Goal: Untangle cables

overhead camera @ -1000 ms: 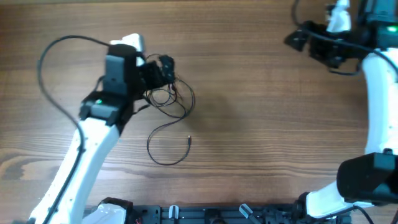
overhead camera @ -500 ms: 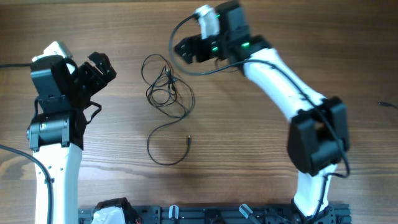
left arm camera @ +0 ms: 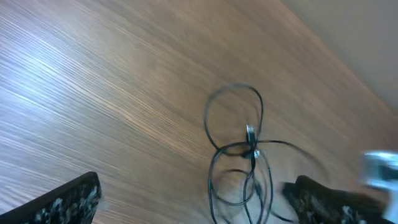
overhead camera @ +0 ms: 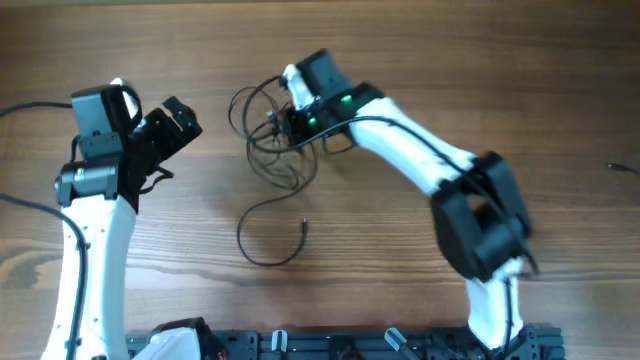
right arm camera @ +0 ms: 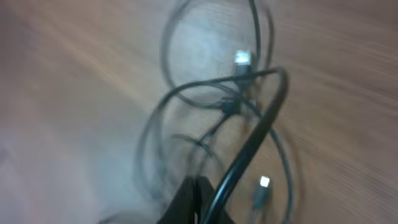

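The cables (overhead camera: 268, 152) lie as a tangle of thin black loops at the table's centre left. One tail curves down to a small plug (overhead camera: 303, 228). My right gripper (overhead camera: 283, 122) reaches in from the right and sits on the tangle's upper right. In the right wrist view its jaws (right arm camera: 196, 190) are shut on a strand that rises beside them. The cables (right arm camera: 217, 102) are blurred, with two bright plug ends (right arm camera: 242, 58) showing. My left gripper (overhead camera: 185, 125) is open, to the left of the tangle and apart from it. In the left wrist view the gripper (left arm camera: 199, 205) frames the cables (left arm camera: 245, 149).
A black rail (overhead camera: 350, 345) runs along the table's near edge. The left arm's own thick wire (overhead camera: 30, 205) trails off the left side. A small dark object (overhead camera: 625, 168) lies at the far right edge. Bare wood surrounds the tangle.
My right gripper has dropped onto the tangle and shut. The upper loops lie about as before. My left gripper shifted left and stays open.
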### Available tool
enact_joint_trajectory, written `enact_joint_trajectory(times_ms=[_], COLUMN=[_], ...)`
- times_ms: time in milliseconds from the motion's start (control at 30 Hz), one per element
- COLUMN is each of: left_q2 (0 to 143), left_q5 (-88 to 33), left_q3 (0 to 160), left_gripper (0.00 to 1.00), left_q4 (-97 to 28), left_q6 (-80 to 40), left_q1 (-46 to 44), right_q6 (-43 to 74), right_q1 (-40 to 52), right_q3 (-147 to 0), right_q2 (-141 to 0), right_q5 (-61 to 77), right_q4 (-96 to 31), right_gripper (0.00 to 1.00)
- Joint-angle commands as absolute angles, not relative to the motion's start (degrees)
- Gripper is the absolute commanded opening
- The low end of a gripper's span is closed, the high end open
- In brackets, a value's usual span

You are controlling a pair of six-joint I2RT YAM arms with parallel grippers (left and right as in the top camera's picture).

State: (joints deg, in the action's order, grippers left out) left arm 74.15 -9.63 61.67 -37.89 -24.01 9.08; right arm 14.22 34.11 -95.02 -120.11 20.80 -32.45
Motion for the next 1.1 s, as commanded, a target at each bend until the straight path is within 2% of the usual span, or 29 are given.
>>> enact_joint_trajectory(times_ms=[0,200,467,533,667,833,900,1033,1067], left_q2=[78.91,87.9,93.49,95.31,99.55,102.04,102.13,102.13,102.13], left_q5=[-23.03,-26.13,-25.89,-25.89,-25.93,-25.91,-25.89,-21.32,-19.09], left_q3=[62.22,62.19,62.19,62.19,62.19,62.19,62.19,62.19,62.19], left_gripper=[1.0,1.0,1.0,1.0,1.0,1.0,0.9,0.27,0.17], left_q4=[-38.02,-37.08,-29.85,-29.23,-25.45,-17.23,-15.07,-16.14,-17.15], left_q6=[-22.94,-26.2,-26.17,-28.27,-41.25,-42.96,-42.94,-42.92,-42.89], left_q1=[8.86,2.39,-7.66,-9.37,-11.9,-17.23,-19.75,-22.52,-22.5], right_q6=[8.73,4.51,4.45,4.45,4.49,6.22,8.05,7.92,7.92], right_q1=[32.29,32.27,32.27,32.23,32.23,32.23,32.21,31.92,31.53], right_q3=[-96.03,-96.03,-96.03,-96.03,-96.03,-96.03,-96.03,-96.03,-96.03], right_q2=[-103.26,-89.93,-87.57,-86.78,-85.84,-85.17,-85.17,-85.17,-85.17], right_q5=[30.57,31.03,33.78,33.82,39.53,44.69,44.88,38.33,35.31], right_q4=[-37.04,-42.54,-41.6,-39.53,-35.03,-26.98,-22.44,-22.55,-23.86], right_gripper=[0.04,0.05,0.04,0.04,0.04,0.04,0.04,0.04,0.04])
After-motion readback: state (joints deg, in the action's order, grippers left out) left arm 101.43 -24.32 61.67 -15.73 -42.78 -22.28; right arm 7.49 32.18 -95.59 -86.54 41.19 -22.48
